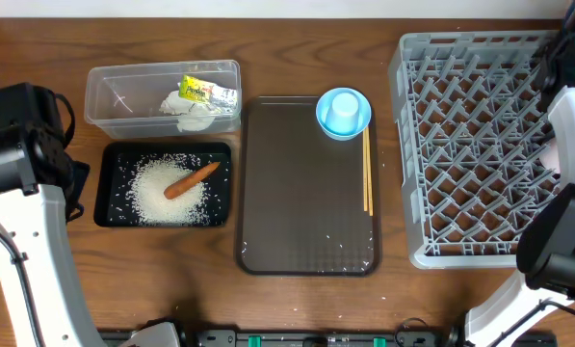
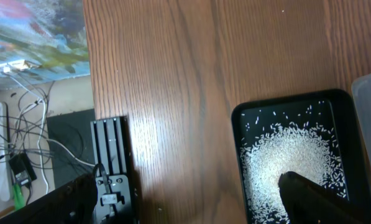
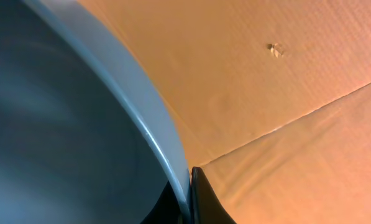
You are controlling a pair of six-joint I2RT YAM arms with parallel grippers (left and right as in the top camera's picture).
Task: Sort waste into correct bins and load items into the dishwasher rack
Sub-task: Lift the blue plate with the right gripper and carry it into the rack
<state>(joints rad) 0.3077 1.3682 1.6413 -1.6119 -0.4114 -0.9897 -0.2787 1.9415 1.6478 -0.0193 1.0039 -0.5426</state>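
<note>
Bowl first: the large blue bowl (image 3: 61, 112) fills the right wrist view, its rim pinched between the closed fingers of the right gripper (image 3: 188, 190), likely because an edge grip lets it be tipped onto the pegs. Overhead, the right arm sits at the right edge of the dishwasher rack (image 1: 409, 173); where the bowl hangs over it I cannot tell. Waste looks sorted: rice (image 1: 157, 198) and carrot (image 1: 192, 180) in the black tray (image 1: 100, 193), tissue (image 1: 193, 114) and wrapper (image 1: 198, 91) in the clear tub (image 1: 99, 96). Light-blue cup (image 1: 343, 112) and chopsticks (image 1: 367, 173) lie on the serving tray (image 1: 306, 212). The left gripper (image 2: 191, 205) is spread wide, empty, beside the black tray
</note>
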